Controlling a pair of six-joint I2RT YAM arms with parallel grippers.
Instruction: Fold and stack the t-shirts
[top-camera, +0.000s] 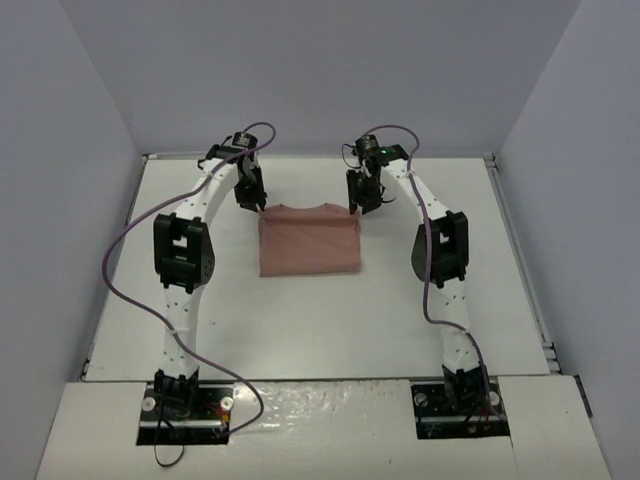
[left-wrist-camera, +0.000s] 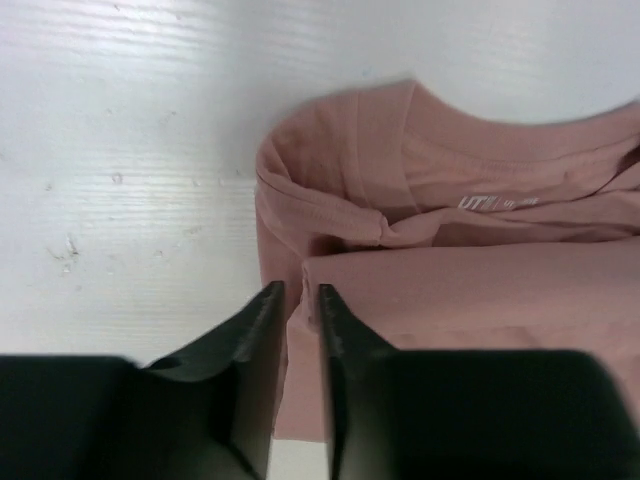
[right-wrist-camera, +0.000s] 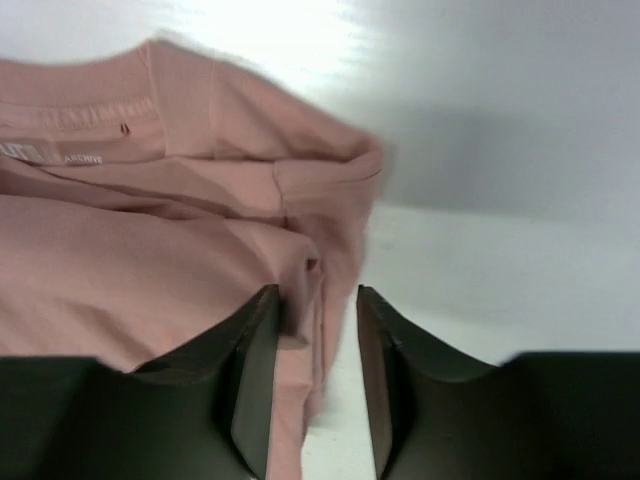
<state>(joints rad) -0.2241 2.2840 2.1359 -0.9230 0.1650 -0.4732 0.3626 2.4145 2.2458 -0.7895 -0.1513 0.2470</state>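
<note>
Dusty-pink cotton t-shirt lies folded to a rectangle mid-far on the white counter, collar at the far edge. The left hand is barely parted at the far-left corner and the right hand wider at the far-right; neither clamps cloth. Lift both straight up and together, so you do not drag the layers.

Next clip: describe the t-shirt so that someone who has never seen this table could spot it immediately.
On the white table, look to the middle of the far half, between the left arm and the right arm. There lies the t-shirt, folded into a neat rectangle with its collar at the far edge. It is the only cloth and the only dusty-pink thing in view.
</note>
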